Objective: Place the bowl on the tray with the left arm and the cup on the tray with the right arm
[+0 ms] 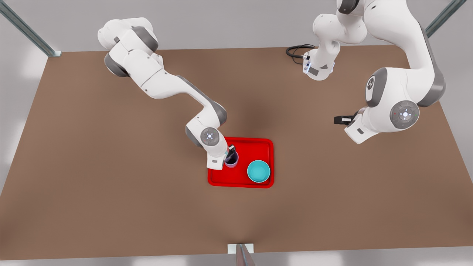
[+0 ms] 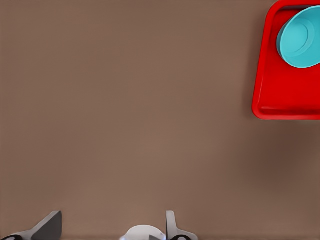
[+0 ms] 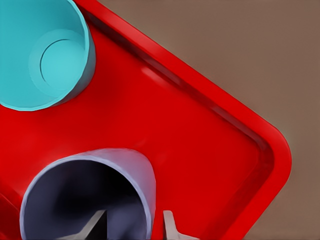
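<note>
Right gripper [image 1: 231, 155] straddling pale lavender cup's [image 1: 231, 160] wall over red tray [image 1: 258, 147], seemingly after release beside turquoise bowl [image 1: 258, 171]; left gripper [image 1: 342, 120] waiting spread, empty.

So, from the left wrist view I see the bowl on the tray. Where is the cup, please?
Observer: The cup stands upright on the tray, beside the bowl and apart from it.
Operator: Where is the right tool?
Observer: The right tool is at the cup's rim, over the tray.
Operator: And my left tool?
Observer: The left tool hangs over the table, well off the tray toward the front view's right.
</note>
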Controlling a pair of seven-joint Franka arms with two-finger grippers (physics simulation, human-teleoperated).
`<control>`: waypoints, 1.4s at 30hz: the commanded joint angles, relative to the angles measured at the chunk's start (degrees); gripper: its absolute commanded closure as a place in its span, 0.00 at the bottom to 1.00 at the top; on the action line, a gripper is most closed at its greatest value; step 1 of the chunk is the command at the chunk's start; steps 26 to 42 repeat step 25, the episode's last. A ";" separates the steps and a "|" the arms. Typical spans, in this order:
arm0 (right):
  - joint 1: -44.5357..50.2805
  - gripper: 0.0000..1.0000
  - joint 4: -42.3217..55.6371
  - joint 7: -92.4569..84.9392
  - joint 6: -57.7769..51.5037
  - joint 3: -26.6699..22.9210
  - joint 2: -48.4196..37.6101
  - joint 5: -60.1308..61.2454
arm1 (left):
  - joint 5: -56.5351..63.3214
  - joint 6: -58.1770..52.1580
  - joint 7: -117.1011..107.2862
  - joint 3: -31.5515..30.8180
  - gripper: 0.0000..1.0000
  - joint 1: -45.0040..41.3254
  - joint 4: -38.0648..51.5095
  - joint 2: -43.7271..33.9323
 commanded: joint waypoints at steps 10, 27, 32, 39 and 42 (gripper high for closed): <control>-0.27 0.00 2.29 0.87 -6.68 0.18 -0.70 0.70 | 0.00 0.00 0.00 0.02 0.00 0.02 0.09 -0.02; -19.07 0.00 -1.14 -3.35 -45.18 -22.76 -38.14 11.07 | -0.61 0.09 -0.26 0.02 0.00 0.02 2.02 2.01; -19.07 0.00 -1.14 -3.35 -45.18 -22.76 -38.14 11.07 | -0.61 0.09 -0.26 0.02 0.00 0.02 2.02 2.01; -19.07 0.00 -1.14 -3.35 -45.18 -22.76 -38.14 11.07 | -0.61 0.09 -0.26 0.02 0.00 0.02 2.02 2.01; -19.07 0.00 -1.14 -3.35 -45.18 -22.76 -38.14 11.07 | -0.61 0.09 -0.26 0.02 0.00 0.02 2.02 2.01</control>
